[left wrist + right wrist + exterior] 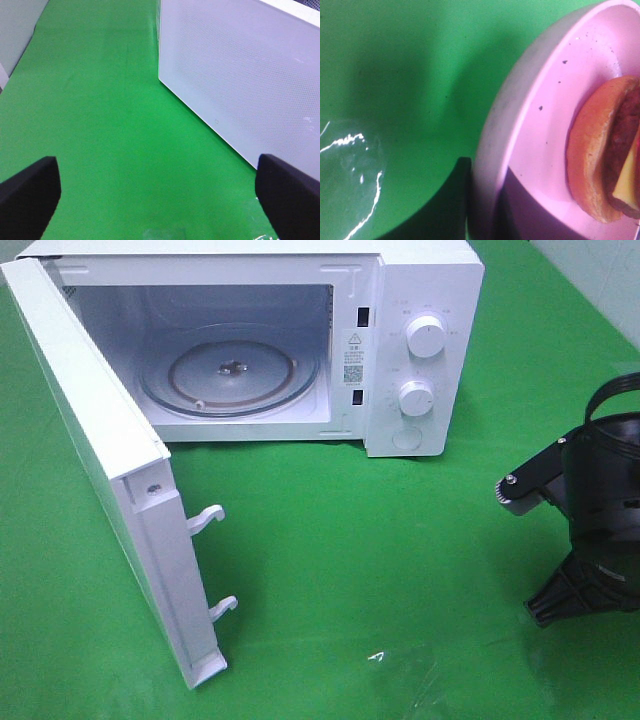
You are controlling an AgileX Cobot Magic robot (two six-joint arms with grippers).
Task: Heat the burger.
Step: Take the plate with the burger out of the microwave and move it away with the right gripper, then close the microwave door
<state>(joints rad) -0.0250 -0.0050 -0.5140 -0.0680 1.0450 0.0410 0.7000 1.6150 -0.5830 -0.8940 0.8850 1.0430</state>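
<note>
One burger [600,160] on pink plate [530,150], rim clenched by right claw [480,200]; left claw [160,195] released.

We've got the left claw [157,192] spread wide, both dark fingertips [27,192] pointing down toward the tabletop. The right arm [590,510] sits low at the right edge; its claw [480,210] is clamped nearly closed on a plate rim.
</note>
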